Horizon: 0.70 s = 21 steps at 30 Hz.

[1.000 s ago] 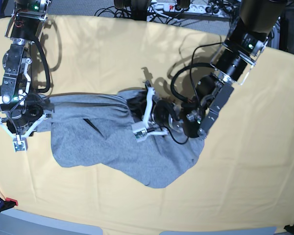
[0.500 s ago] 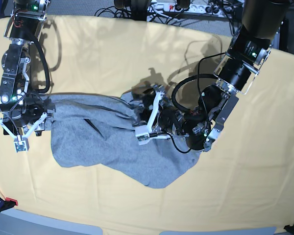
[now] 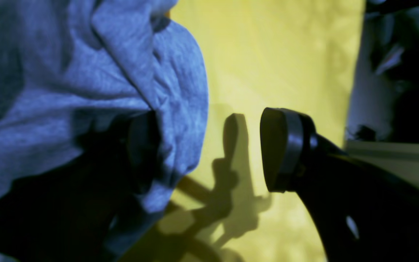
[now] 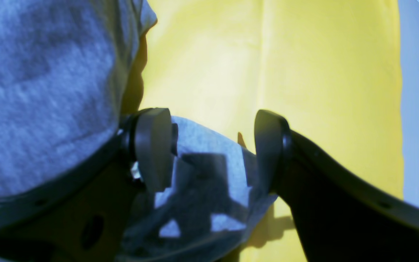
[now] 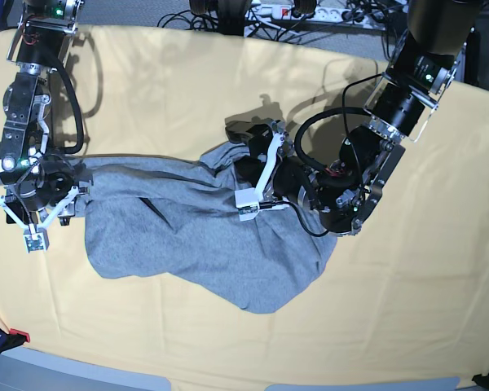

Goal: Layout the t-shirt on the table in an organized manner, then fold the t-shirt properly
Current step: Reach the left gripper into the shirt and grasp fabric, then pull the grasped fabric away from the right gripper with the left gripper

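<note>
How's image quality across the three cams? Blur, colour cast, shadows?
Base view: sharp, evenly lit, with hard arm shadows on the table. Left wrist view: dim, bluish cast on the t-shirt, soft focus, soft shadow of the left gripper on the table. Right wrist view: brighter, wide-angle, right gripper blurred, its shadow across the shirt.

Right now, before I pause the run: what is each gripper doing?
Left gripper: open, t-shirt draped over one finger.
Right gripper: open, shirt edge between its fingers, not clamped.
</note>
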Motion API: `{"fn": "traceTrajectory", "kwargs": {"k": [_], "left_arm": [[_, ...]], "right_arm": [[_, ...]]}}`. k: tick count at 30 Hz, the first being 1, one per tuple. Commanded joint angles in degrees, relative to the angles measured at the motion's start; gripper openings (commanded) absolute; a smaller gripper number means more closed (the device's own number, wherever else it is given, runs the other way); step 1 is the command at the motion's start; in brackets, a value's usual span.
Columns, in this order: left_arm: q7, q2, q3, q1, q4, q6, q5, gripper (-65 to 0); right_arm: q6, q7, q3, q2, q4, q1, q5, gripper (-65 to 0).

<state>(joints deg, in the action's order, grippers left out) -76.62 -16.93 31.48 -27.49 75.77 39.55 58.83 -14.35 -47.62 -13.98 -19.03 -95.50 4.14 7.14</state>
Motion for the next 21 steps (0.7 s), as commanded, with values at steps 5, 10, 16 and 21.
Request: {"fn": "traceTrajectory", "kwargs": {"k": [5, 10, 16, 21], "left_arm": [[3.5, -0.4, -0.2, -1.3, 0.0, -3.4, -13.4, -20.1], [9.2, -0.5, -0.2, -0.3, 0.0, -4.9, -19.3, -20.1], [9.5, -0.5, -0.2, -0.7, 0.0, -8.3, -21.9, -39.3], [4.5, -0.5, -0.2, -3.6, 0.0, -5.6, -15.8, -51.2]], "right_arm": [[0.4, 0.3, -0.3, -1.0, -0.9, 1.1, 0.1, -27.3], [0.4, 0.4, -0.3, -1.0, -0.9, 1.1, 0.2, -27.3], [0.4, 0.4, -0.3, -1.0, -0.9, 1.1, 0.2, -27.3], [0.3, 0.4, -0.3, -1.0, -0.9, 1.1, 0.5, -27.3]]}}
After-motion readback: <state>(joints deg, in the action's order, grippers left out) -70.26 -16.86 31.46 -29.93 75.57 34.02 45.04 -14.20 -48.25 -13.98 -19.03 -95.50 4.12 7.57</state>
